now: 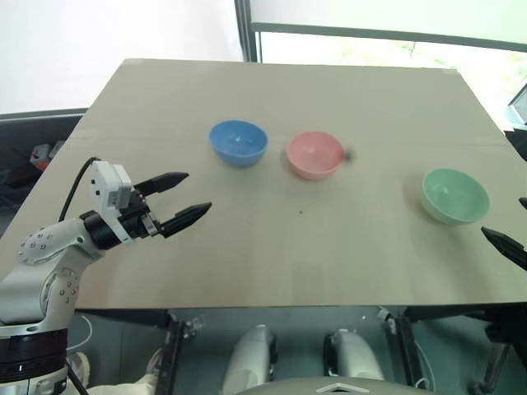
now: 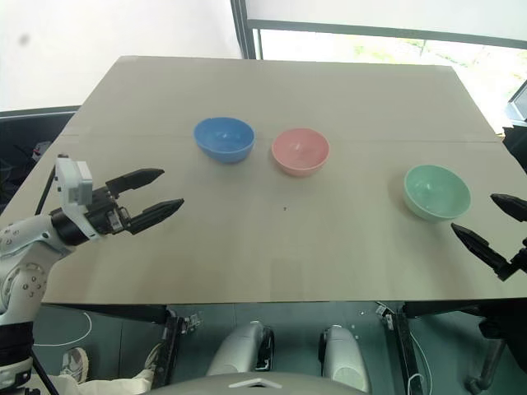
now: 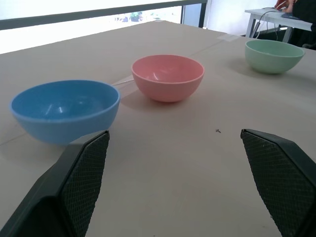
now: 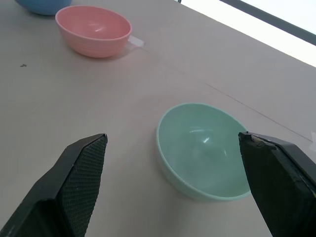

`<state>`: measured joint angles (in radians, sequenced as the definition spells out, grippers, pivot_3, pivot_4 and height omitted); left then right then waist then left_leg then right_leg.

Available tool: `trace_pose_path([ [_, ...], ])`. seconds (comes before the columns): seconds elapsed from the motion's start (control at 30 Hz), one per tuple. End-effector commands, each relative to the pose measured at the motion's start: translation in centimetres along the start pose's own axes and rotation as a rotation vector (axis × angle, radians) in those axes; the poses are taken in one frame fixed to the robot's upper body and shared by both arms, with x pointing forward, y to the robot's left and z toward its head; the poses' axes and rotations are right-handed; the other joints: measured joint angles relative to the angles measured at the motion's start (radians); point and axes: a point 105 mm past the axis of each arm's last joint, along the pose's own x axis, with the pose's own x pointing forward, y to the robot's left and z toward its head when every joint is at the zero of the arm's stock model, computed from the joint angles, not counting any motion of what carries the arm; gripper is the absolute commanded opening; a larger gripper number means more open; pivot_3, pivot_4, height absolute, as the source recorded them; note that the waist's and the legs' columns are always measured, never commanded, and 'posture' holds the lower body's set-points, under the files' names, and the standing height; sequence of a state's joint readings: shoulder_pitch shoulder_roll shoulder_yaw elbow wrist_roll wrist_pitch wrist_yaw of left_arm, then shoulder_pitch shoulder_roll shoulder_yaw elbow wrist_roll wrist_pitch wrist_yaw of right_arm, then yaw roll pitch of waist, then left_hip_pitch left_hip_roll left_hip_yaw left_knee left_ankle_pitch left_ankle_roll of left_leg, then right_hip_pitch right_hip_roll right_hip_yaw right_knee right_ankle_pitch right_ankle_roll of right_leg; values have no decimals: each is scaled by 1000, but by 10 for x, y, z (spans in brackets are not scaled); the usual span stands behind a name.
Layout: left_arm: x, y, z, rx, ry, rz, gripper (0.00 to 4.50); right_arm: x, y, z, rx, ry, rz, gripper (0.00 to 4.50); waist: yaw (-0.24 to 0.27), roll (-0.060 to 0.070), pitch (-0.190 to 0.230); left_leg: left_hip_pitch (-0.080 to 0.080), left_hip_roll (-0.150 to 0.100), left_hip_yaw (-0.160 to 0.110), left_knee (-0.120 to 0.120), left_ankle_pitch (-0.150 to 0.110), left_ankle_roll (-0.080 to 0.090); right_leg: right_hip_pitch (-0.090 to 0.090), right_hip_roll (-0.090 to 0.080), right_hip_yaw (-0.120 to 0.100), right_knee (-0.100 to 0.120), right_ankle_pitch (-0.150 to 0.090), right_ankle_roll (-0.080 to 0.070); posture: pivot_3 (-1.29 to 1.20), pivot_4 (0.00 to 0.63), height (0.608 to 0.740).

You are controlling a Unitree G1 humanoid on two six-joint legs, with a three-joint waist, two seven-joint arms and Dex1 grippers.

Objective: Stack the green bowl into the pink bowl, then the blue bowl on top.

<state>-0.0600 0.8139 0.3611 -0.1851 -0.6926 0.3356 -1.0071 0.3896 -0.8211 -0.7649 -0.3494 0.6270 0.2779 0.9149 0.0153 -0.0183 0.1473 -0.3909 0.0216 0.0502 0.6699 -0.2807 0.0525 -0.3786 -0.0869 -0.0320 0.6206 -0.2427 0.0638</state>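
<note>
Three bowls stand upright and apart on the tan table (image 1: 247,263). The blue bowl (image 1: 238,142) is left of centre, the pink bowl (image 1: 315,154) sits just to its right, and the green bowl (image 1: 454,195) is far right. My left gripper (image 1: 185,197) hovers open over the table's left side, pointing toward the blue bowl (image 3: 65,109) with nothing between its fingers. My right gripper (image 2: 494,226) is open at the right edge, just short of the green bowl (image 4: 205,150), holding nothing.
The table's front edge runs below both grippers, with the floor beneath. Bare tabletop lies between the bowls and the front edge. A window frame (image 1: 244,29) stands behind the far edge. Beyond the table a white desk (image 3: 276,17) shows in the left wrist view.
</note>
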Motion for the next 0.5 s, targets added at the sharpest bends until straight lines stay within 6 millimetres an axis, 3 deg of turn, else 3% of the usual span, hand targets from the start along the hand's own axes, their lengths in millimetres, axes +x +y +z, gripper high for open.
trace_pose_path([
  [0.03, 2, 2, 14, 53, -40, 5, 4500, 9, 3, 14, -46, -37, 16, 4458, 0, 0, 0, 0, 0, 0, 0, 0, 0, 0, 0, 0, 0, 0, 0, 0, 150, 740],
  [0.13, 12, -3, 17, 38, -83, 0, 4500, 29, 12, 16, -52, -63, 55, 4458, -2, 0, 0, 0, 0, 0, 1, 0, 1, 0, 0, 0, 1, 0, -1, 0, 150, 740],
  [0.33, 14, -4, 19, 33, -110, -6, 4500, 49, 18, 18, -53, -78, 62, 4458, -1, 0, 0, 0, 0, 0, 1, 0, -1, -1, 1, 0, 1, 1, 2, 0, 150, 740],
  [0.5, 26, -15, 20, 11, -152, -38, 4500, 108, 53, 29, -212, -108, 195, 4458, -8, 0, 0, 0, 0, 1, 1, 0, -1, -1, 1, 0, 1, 1, 2, 0, 150, 740],
])
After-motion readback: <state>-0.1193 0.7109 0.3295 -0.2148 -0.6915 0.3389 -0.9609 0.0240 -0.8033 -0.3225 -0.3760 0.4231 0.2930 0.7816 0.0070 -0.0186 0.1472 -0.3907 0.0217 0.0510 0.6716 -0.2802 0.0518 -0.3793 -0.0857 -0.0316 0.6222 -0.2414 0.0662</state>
